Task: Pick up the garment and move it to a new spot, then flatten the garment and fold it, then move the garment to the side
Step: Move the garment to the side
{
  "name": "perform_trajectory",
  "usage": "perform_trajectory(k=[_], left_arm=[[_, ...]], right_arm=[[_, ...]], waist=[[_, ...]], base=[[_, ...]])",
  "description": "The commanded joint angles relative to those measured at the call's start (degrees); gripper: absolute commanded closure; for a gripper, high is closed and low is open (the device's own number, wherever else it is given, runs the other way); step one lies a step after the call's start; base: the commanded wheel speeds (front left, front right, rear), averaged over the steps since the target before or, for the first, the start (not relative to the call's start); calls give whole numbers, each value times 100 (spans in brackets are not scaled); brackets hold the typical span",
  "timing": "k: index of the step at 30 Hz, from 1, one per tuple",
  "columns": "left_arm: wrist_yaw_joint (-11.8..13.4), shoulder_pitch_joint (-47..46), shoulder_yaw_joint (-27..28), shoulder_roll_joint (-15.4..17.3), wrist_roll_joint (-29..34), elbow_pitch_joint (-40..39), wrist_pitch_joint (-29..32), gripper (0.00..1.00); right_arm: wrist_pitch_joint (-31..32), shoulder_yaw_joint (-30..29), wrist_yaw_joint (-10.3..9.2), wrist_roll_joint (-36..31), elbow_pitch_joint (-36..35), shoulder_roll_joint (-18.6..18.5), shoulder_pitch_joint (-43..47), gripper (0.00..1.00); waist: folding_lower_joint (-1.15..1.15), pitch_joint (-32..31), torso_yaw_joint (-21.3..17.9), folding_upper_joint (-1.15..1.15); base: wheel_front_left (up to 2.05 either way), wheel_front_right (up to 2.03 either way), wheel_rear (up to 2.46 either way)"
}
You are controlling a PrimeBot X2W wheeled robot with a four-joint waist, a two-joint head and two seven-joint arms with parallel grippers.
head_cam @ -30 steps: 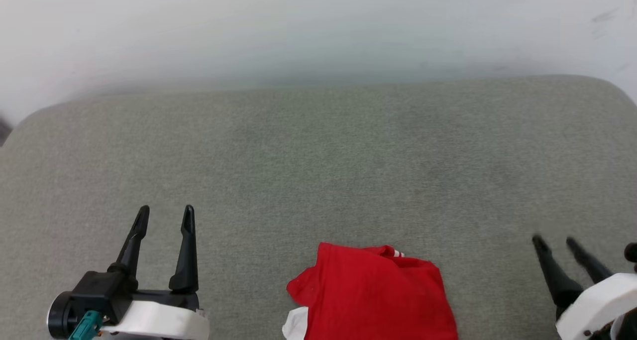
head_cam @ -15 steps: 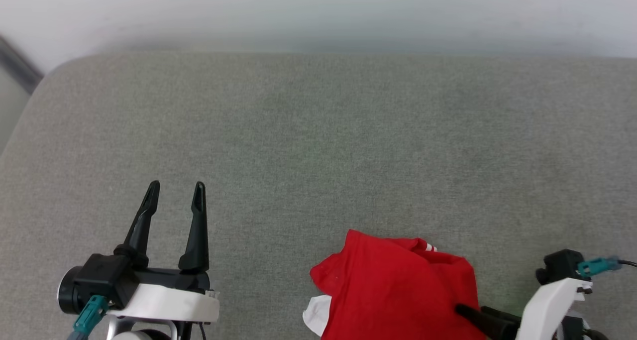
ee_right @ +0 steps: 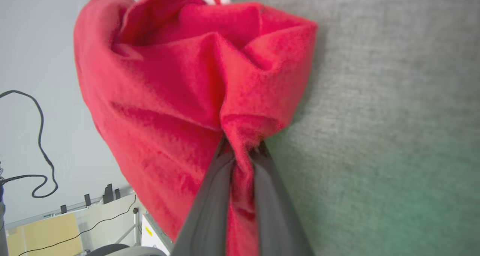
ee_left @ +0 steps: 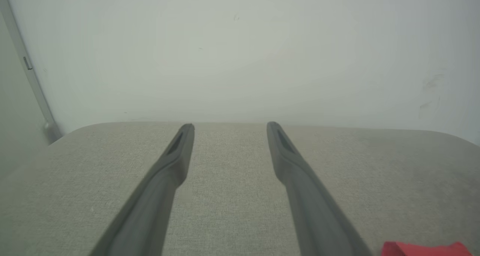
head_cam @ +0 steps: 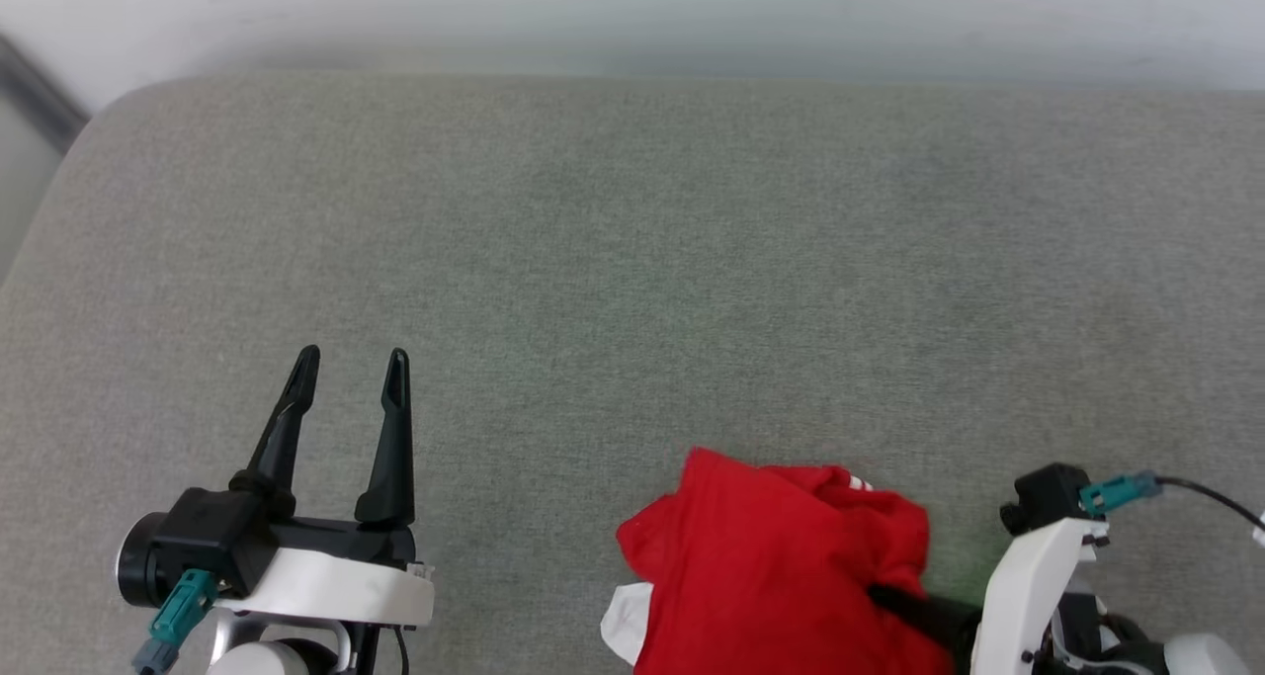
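Note:
The garment (head_cam: 781, 566), a red shirt with a white sleeve end showing at its lower left, lies bunched at the near edge of the grey padded surface (head_cam: 632, 260). My right gripper (head_cam: 885, 596) reaches in from the right and is shut on the garment's right side; in the right wrist view the red cloth (ee_right: 180, 98) is pinched and puckered between the two dark fingers (ee_right: 210, 196), with striped trim at the top. My left gripper (head_cam: 351, 359) hovers open over bare surface to the garment's left, its fingers (ee_left: 176, 162) apart. A red corner of the garment (ee_left: 427, 248) peeks in low in the left wrist view.
A pale wall (head_cam: 632, 13) runs behind the padded surface. The surface's rounded far-left corner (head_cam: 109, 112) meets a dark strip. In the right wrist view, cables (ee_right: 37, 143) and a frame (ee_right: 105, 207) show off the near edge.
My right gripper swung in from the right onto the garment and shut on its right side, bunching the cloth. The camera shifted between frames. The left gripper stayed open.

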Motion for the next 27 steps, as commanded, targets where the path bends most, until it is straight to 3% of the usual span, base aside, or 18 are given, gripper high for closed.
perform_trajectory(k=[1,7,14,22,27], left_arm=[[-35,40,36,-14,43,11,-13,0],[-124,156,76,-29,138,-37,-12,0],[-170,179,101,48,233,-256,-12,0],[-276,-199,96,326,378,-697,123,0],[-438,-627,-7,564,511,-1066,385,0]], right_arm=[[-105,48,-2,39,-64,-86,-133,100],[-590,172,-2,-558,-65,-470,-355,100],[-781,27,-2,-1512,290,-759,-757,100],[-1093,-19,-3,-2219,801,-713,-1740,100],[-1489,-240,-4,-2534,1422,-771,-2473,100]], waist=[[0,-97,-81,0],[0,-332,-461,0],[0,-205,-1260,0],[0,546,-2389,0],[0,1160,-2822,0]], base=[[0,0,0],[0,0,0],[0,0,0],[0,0,0],[0,0,0]])
